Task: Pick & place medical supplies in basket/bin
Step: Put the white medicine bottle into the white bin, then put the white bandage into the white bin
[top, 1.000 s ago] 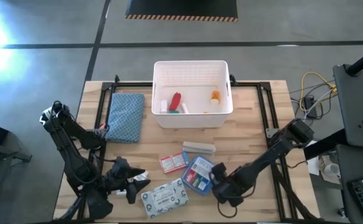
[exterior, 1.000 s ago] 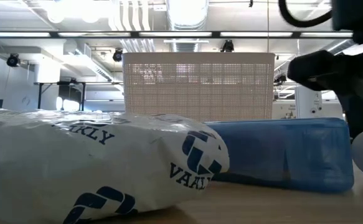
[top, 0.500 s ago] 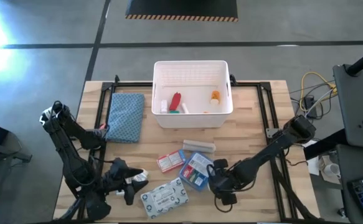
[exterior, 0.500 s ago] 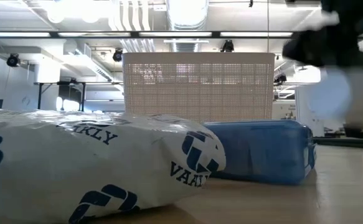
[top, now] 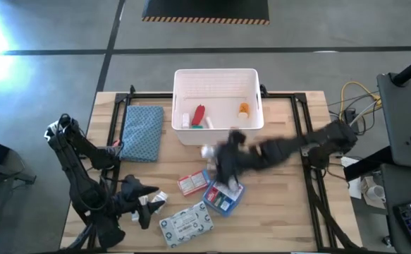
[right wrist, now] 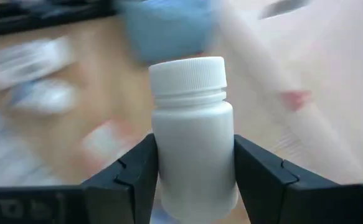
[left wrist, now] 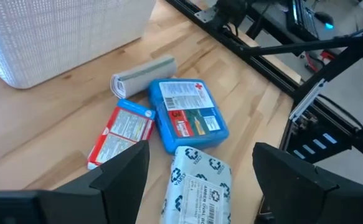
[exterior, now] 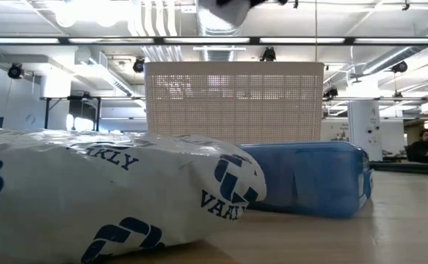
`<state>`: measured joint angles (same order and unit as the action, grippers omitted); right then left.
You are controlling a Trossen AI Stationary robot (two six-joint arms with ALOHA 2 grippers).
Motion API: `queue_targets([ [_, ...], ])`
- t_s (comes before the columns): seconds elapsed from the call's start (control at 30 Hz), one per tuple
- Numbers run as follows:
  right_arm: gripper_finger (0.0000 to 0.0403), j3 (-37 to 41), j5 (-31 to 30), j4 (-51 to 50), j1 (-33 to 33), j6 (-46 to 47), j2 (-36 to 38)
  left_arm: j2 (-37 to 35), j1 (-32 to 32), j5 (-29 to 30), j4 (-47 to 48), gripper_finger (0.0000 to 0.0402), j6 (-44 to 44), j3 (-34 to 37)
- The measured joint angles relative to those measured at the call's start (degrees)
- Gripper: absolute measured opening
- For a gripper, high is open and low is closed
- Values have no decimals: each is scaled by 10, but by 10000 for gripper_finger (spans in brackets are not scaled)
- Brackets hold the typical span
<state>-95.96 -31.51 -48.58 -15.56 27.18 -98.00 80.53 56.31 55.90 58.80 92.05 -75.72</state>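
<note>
White plastic fills our right wrist view: a capped pill bottle (right wrist: 192,134) stands upright between the right gripper (right wrist: 193,174), whose two dark fingers (right wrist: 134,174) clamp on its sides. From above we see that gripper (top: 223,156) blurred over the desk (top: 275,212), just in front of the bin (top: 218,77), the bottle (top: 206,152) showing only as a pale smear at its tip.

Inside the bin we make out a red tube (top: 198,113), a white bottle (top: 185,121) beside it and an orange-topped item (top: 243,109) near the right wall.

On the desk, near the held bottle, lie the red-white packet (top: 192,183), the blue-red packet (top: 223,197) and, closer to the front edge, the grey-white patterned pack (top: 185,226). Our left wrist view shows the same three (left wrist: 122,130) (left wrist: 187,115) (left wrist: 200,186), plus a beige bar (left wrist: 142,76) touching the blue-red packet.

At the front left we find the left gripper (top: 151,204), its fingers spread apart and holding nothing. A blue-grey cloth (top: 142,132) lies left of the bin.
</note>
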Motion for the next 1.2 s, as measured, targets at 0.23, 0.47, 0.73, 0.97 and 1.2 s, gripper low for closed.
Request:
queue_targets([
  [0.23,171,-75,81,-21,220,-110,-1,-2,-1,21,-1,265,8,-23],
  [0.47,193,-85,203,-65,365,-195,-32,-3,-2,90,-1,265,30,-34],
  [0.73,289,-87,196,-77,384,-300,-50,-3,-41,89,-1,265,33,-33],
  [0.97,326,-97,199,-97,358,-356,-31,-3,-66,52,-1,265,33,-33],
  [1.2,331,-76,215,-174,242,-362,3,-17,-65,41,7,265,29,-33],
])
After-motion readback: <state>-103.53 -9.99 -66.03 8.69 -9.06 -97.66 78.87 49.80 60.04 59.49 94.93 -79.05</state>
